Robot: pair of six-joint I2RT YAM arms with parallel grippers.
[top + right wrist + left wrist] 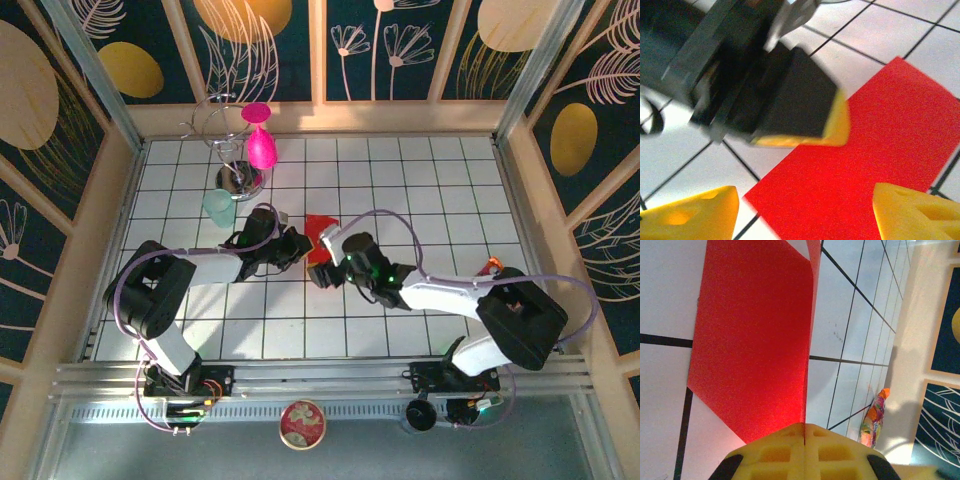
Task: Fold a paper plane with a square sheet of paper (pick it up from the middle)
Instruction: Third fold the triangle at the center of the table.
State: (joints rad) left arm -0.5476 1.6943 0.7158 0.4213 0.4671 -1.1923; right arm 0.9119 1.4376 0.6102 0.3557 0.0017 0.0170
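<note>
The red square sheet of paper (pixel 320 238) lies partly folded on the white grid table, between the two arms. In the left wrist view the sheet (pixel 750 340) has slanted edges and one flap standing upright. My left gripper (pixel 805 427) is shut on the near edge of that flap, with a thin red line between its yellow pads. It also appears in the top view (pixel 301 246) and in the right wrist view (pixel 836 125). My right gripper (pixel 805 215) hangs open just above the sheet (pixel 865 165), its fingertips (pixel 695 215) wide apart and holding nothing. A dart-shaped paper plane is out of view.
A magenta goblet (pixel 260 140), a metal stand (pixel 238 178) and a teal cup (pixel 219 207) stand at the back left. A colourful packet (pixel 490 266) lies by the right wall. A round dish (pixel 302 423) sits in front of the arm bases.
</note>
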